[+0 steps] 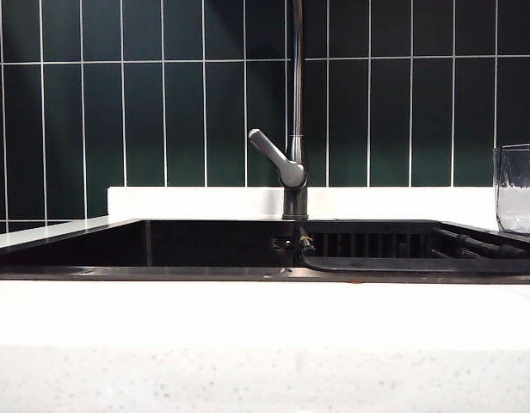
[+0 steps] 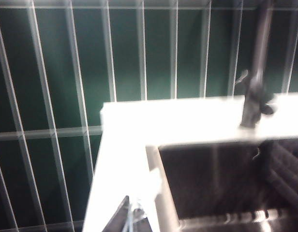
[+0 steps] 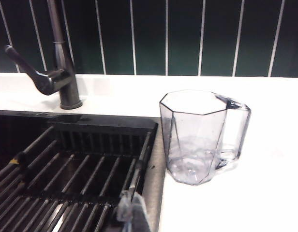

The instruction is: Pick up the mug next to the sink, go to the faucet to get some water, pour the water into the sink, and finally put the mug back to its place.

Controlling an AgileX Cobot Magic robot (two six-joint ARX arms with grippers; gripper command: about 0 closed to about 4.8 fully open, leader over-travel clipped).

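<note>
From my cam the sink [image 1: 93,245] basin is open on its left half, room to drop in there. Faucet [image 1: 295,129] stands mid back rim, lever sticking out fwd-left, blocks a straight sweep across. Right side has the ribbed drainer rack [image 3: 76,179] filling the basin. Mug [image 3: 200,137] sits upright on the counter [image 3: 245,193] just beside the sink's right edge; bare counter around it, esp. right and front.
</note>
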